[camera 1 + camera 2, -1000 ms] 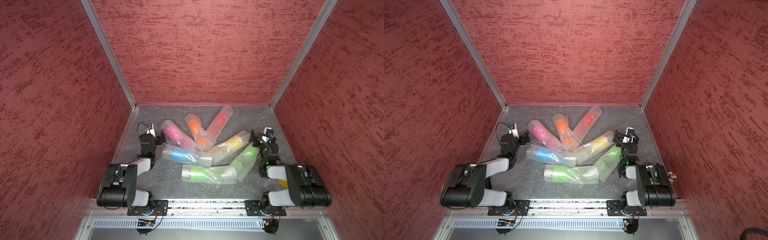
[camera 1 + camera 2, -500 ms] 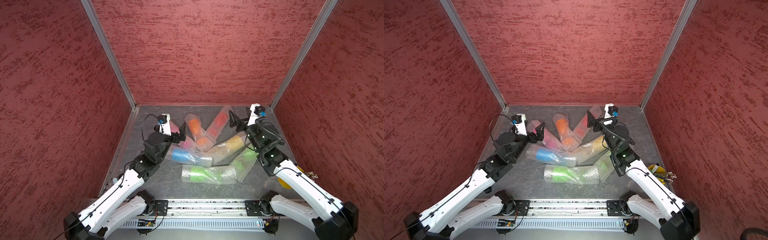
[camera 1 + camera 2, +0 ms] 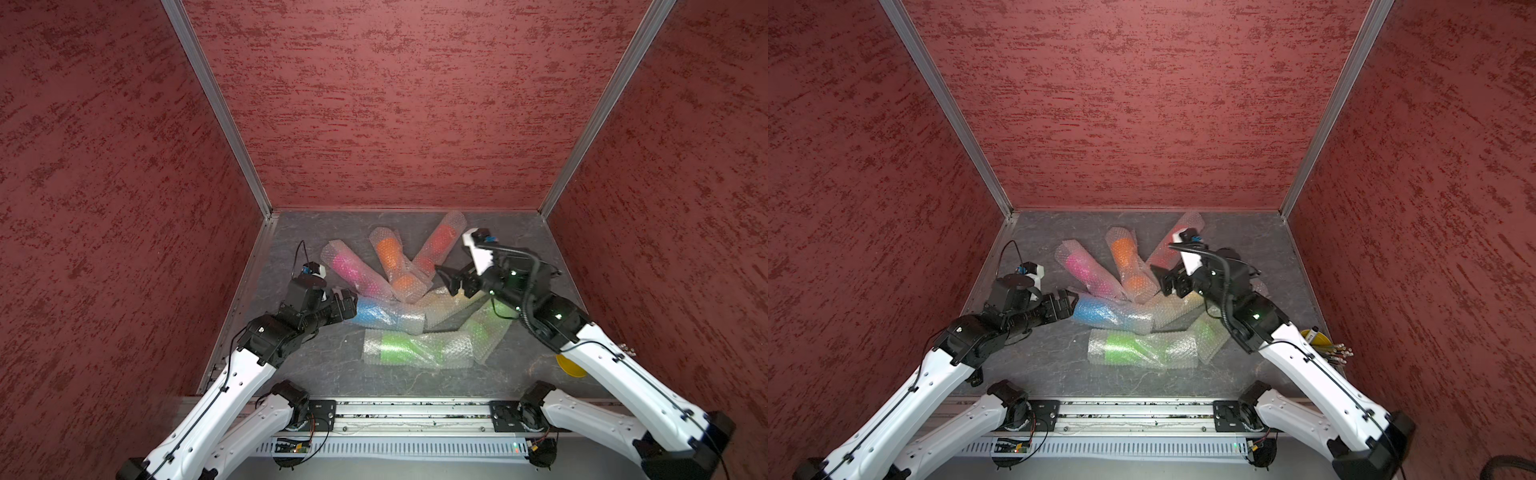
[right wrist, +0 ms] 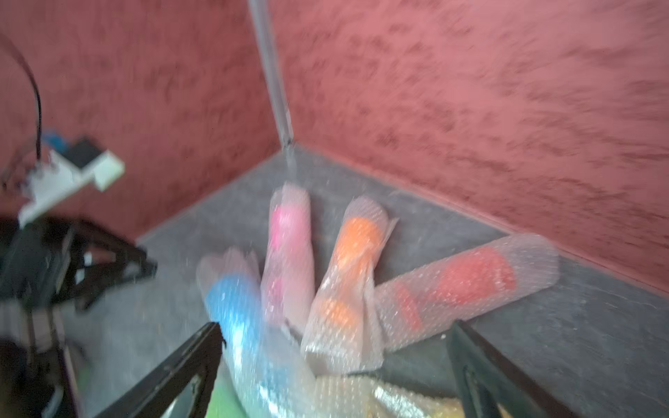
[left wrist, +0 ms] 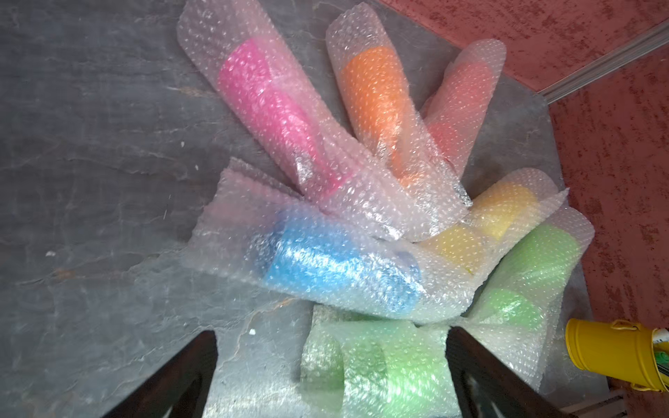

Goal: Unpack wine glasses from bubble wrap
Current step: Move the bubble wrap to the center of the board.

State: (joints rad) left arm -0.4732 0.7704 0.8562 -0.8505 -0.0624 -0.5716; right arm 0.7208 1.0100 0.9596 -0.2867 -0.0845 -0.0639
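Blue roll (image 3: 376, 314) lies on tabletop (image 3: 316, 374), just beside left pincer (image 3: 352, 305) at its 3 o'clock. Long axis 9-to-3. Left arm nearer. Right pincer (image 3: 445, 279) farther, by red roll (image 3: 441, 240). Both pincers released, empty.

Robot lab test cell for sure (boxed in): red textured walls (image 3: 374, 104), aluminium corner posts (image 3: 215, 104), arms (image 3: 216, 399) on a rail (image 3: 415, 409).

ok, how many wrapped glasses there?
7, in one fanned pile: pink roll, orange roll, red roll at the back; blue roll, yellow roll in the middle; front green roll, right green roll nearest. Hidden ones unlikely.
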